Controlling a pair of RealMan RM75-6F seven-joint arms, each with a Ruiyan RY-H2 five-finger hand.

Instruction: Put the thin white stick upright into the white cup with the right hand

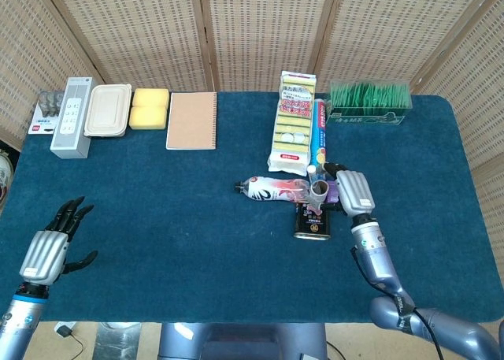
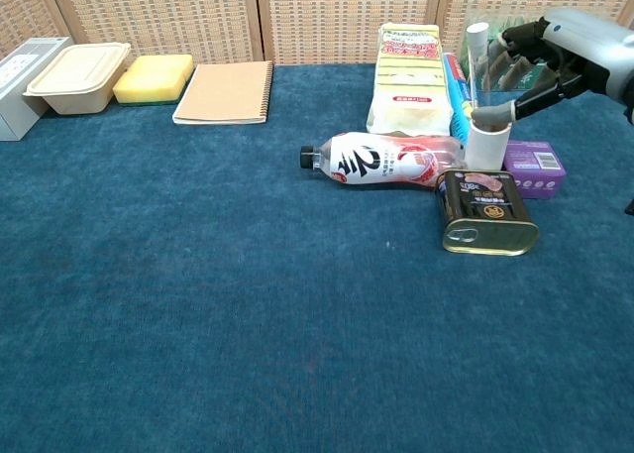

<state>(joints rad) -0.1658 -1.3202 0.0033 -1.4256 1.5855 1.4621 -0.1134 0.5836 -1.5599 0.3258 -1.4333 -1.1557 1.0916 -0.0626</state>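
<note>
Right hand at the white cup
Fingers to the right of the upright thin white stick; actual grip cannot be told

Matt blue cloth table; glossy metal tin.

My head camera looks from high up, steeply down on the whole table, so I see all its blue top up to the wicker screen behind it. Both my hands are in this view, my left hand at the lower left edge and my right hand right of the middle.

My chest camera sits low, close to the table's near edge, and looks forward and slantingly down across the top to the screen. It is nearer to the things.

Both views share the bottle, the can, the cup, the notebook and my right hand.
</note>
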